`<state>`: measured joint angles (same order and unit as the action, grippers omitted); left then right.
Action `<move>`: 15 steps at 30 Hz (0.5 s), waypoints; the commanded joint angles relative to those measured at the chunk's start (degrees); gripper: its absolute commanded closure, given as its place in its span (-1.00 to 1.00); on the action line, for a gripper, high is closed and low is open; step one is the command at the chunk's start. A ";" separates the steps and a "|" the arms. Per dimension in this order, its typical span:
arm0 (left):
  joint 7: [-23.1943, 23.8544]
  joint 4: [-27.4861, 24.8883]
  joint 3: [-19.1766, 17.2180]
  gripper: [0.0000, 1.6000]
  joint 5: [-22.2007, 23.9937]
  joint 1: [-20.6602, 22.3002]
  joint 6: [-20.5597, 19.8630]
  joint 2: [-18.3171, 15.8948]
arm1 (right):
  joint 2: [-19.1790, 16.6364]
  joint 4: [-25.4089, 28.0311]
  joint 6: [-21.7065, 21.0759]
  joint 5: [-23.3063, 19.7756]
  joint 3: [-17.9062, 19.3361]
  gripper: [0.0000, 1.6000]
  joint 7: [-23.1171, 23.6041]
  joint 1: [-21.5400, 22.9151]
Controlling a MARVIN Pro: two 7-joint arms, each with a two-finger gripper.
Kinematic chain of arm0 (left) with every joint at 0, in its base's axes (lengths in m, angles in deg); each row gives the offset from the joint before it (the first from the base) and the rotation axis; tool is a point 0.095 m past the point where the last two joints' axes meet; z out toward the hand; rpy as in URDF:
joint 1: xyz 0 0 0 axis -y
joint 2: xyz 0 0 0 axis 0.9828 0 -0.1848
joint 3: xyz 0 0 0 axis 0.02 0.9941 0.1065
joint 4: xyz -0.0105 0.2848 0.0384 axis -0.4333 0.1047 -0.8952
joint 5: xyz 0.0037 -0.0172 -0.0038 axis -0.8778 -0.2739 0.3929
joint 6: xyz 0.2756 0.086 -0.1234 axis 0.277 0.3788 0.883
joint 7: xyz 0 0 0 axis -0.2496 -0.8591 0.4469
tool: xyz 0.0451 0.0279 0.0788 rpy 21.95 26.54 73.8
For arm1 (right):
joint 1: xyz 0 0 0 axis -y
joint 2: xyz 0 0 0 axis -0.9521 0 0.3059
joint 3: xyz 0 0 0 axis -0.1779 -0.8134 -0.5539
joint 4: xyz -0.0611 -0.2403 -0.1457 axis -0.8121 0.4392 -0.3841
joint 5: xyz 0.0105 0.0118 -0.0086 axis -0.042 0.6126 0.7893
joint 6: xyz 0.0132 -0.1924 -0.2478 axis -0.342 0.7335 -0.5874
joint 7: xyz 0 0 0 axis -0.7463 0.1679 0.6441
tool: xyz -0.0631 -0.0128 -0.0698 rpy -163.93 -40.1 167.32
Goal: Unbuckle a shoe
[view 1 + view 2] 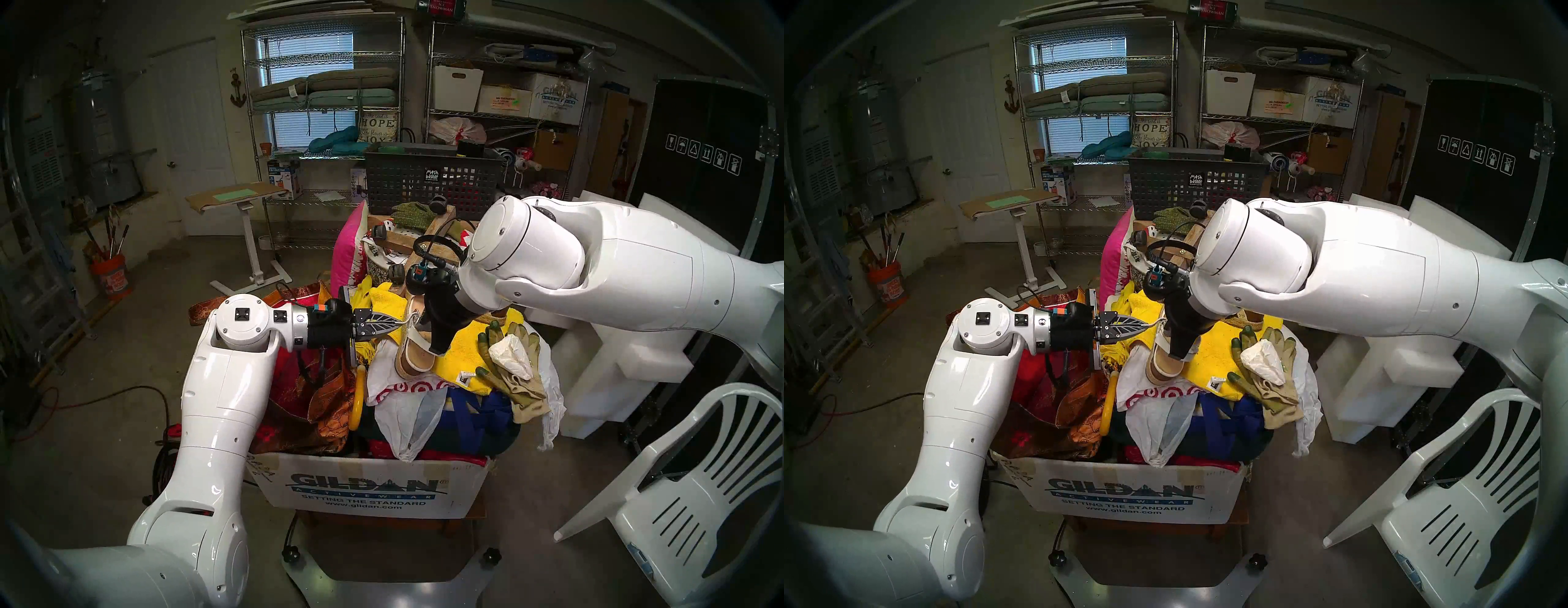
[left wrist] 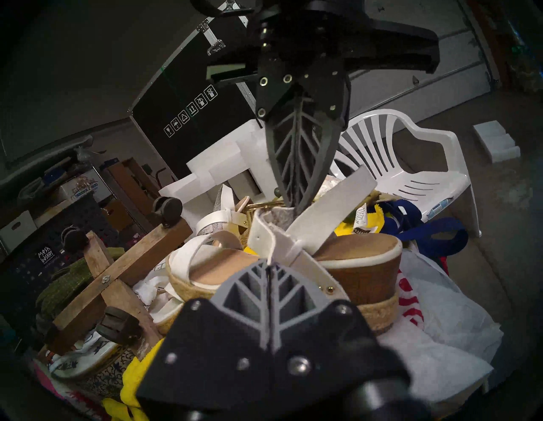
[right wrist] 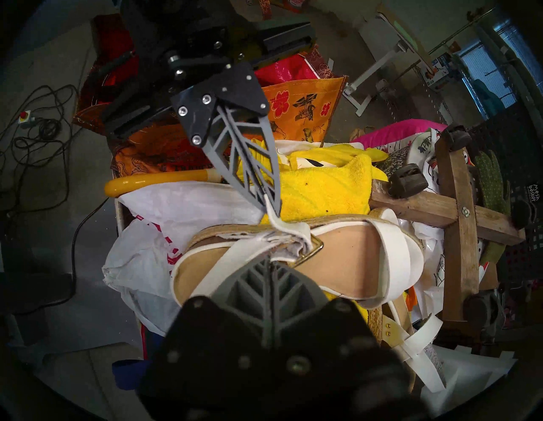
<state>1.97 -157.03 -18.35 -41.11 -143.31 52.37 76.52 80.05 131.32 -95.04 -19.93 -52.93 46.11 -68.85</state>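
Both claws [image 3: 271, 203] on sandal [image 3: 338, 282] strap, pinched.

A dim garage with a bare concrete floor [image 1: 140, 305]. Wire shelves [image 1: 322, 106] holding cushions and boxes stand before a bright blinded window [image 1: 309, 63]. A white door [image 1: 182, 136] is left, a white plastic chair [image 1: 700, 479] right, and a small rolling table [image 1: 237, 199] between.

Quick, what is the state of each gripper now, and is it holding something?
Left gripper: closed, pinching the free end of the sandal's ankle strap.
Right gripper: closed on the same strap near the buckle.
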 commanded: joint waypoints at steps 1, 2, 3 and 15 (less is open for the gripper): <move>1.18 -2.76 -0.34 1.00 1.29 2.83 0.24 -0.43 | -0.24 0.54 0.06 0.21 0.80 1.00 -0.15 1.26; 1.43 -3.31 -0.30 1.00 1.30 2.64 0.41 -0.52 | -0.25 0.61 0.06 0.29 0.81 1.00 -0.14 1.25; 1.97 -3.57 -0.12 1.00 1.45 2.48 0.22 -0.64 | -0.23 0.71 0.06 0.35 0.80 1.00 -0.15 1.28; 5.53 -6.87 1.02 1.00 1.39 -1.53 -0.47 -0.85 | -0.37 1.54 0.06 0.49 0.76 1.00 -0.07 1.06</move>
<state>7.15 -161.49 -17.51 -40.36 -143.46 51.91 75.22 79.59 132.52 -95.05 -19.22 -52.87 46.05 -68.72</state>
